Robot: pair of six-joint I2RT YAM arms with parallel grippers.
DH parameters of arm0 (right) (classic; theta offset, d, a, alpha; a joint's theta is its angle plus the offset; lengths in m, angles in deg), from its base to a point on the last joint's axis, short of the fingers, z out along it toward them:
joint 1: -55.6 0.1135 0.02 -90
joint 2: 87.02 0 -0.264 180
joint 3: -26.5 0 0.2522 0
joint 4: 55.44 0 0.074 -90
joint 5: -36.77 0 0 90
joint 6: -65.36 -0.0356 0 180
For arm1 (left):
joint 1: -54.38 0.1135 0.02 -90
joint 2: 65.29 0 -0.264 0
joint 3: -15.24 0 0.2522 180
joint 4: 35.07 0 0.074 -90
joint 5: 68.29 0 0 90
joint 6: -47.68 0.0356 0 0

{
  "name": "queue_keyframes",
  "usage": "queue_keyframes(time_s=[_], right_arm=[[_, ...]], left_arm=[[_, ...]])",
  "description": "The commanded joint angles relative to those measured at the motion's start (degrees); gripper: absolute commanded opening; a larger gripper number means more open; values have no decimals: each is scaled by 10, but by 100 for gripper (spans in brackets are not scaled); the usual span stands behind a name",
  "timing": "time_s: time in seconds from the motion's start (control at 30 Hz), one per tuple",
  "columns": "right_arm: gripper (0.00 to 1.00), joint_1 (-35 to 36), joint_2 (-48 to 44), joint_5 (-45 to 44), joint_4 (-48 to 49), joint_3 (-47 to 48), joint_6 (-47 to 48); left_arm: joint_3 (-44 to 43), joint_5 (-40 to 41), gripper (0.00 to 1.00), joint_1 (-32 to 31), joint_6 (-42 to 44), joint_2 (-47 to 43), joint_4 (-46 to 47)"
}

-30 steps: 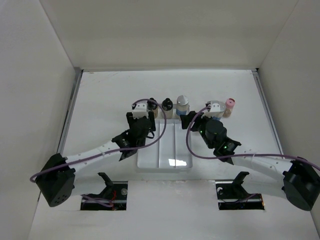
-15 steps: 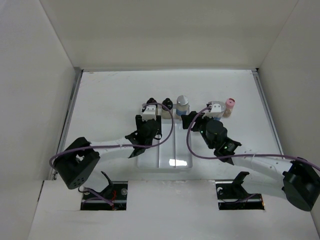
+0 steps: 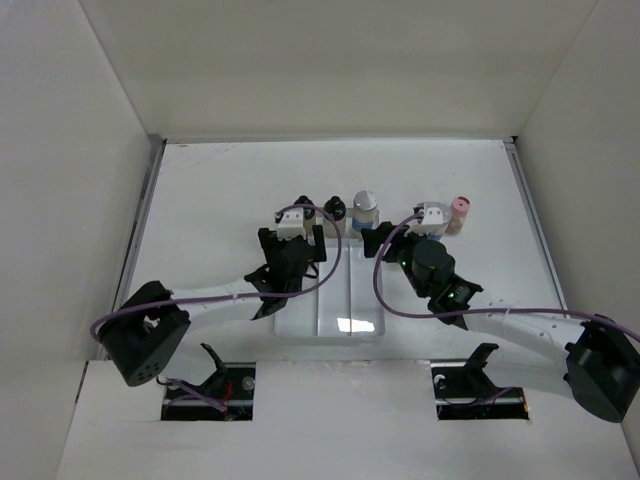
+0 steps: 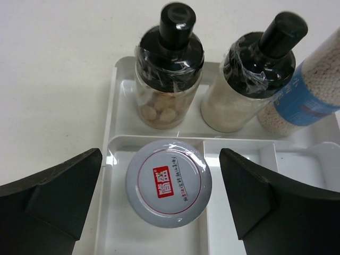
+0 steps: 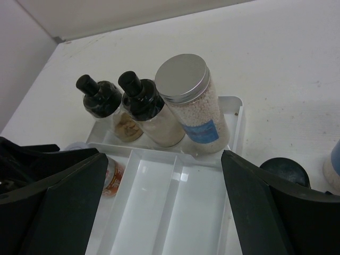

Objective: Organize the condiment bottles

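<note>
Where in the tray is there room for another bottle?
Free: the middle compartment and right compartment, in front of the back compartment. Crowded: the back compartment, filled by two black-capped bottles and the silver-capped bottle; the left compartment holds a jar.

The overhead camera sits high behind both bases, looking down and forward over the whole table. The left wrist camera stares almost straight down, very close, with the left gripper framing a grey-lidded jar right beneath it. The right wrist camera hangs farther back, and the right gripper frames a slanted look along the white tray. Beyond the fingertips, both wrist views share the black-capped nut bottle and the blue-labelled jar.
</note>
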Motion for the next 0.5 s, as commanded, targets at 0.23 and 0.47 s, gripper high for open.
queue_keyframes(time_s=[0.23, 0.47], right_arm=[[64, 1, -7, -5, 27, 10, 10], [30, 6, -17, -24, -21, 44, 15]], left_arm=[[55, 21, 95, 22, 9, -177, 71], [127, 32, 93, 58, -1, -257, 119]])
